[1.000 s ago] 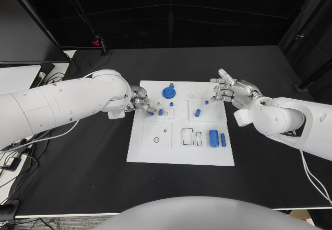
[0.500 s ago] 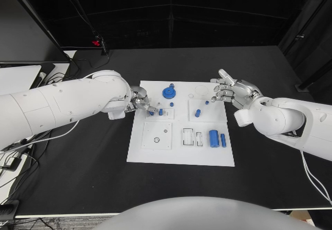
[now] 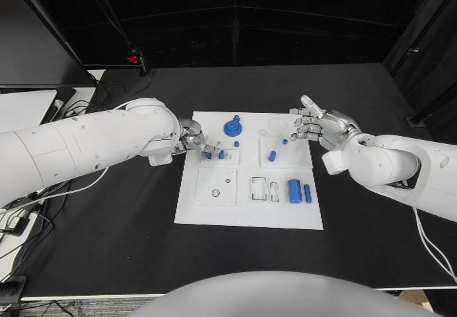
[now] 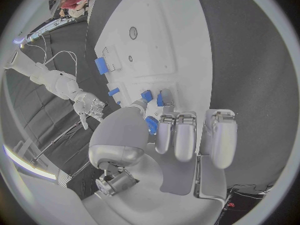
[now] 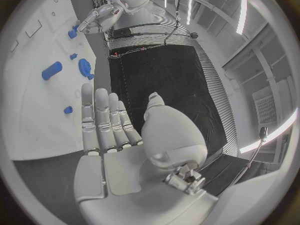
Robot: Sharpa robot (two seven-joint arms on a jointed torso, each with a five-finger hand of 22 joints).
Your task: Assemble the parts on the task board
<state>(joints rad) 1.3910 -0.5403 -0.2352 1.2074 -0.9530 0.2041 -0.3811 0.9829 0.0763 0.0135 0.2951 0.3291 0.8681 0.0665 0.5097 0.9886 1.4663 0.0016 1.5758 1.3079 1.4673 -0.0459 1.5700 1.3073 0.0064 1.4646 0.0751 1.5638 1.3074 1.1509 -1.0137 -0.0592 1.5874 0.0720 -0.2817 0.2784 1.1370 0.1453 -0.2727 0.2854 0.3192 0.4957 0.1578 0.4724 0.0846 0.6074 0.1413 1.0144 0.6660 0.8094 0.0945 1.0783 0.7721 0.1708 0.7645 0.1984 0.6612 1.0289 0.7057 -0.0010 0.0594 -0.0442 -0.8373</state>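
Note:
The white task board (image 3: 214, 208) lies in the middle of the table. My left hand (image 3: 193, 142) is over its far left part with fingers curled, pinching a small blue part (image 3: 208, 156) (image 4: 147, 96) at a socket. A second small part (image 3: 221, 154) stands right beside it. A blue gear (image 3: 232, 127) sits farther back. A blue cylinder (image 3: 294, 190) and a thin blue pin (image 3: 306, 193) lie near the board's right edge. My right hand (image 3: 319, 125) hovers over the board's far right corner, holding nothing, its fingers straight.
More small blue pieces (image 3: 271, 156) stand mid-board, close to my right hand. Empty rectangular slots (image 3: 259, 187) and a square plate with a hole (image 3: 216, 187) lie on the board's near half. Cables and a white box (image 3: 24, 105) sit off the table's left.

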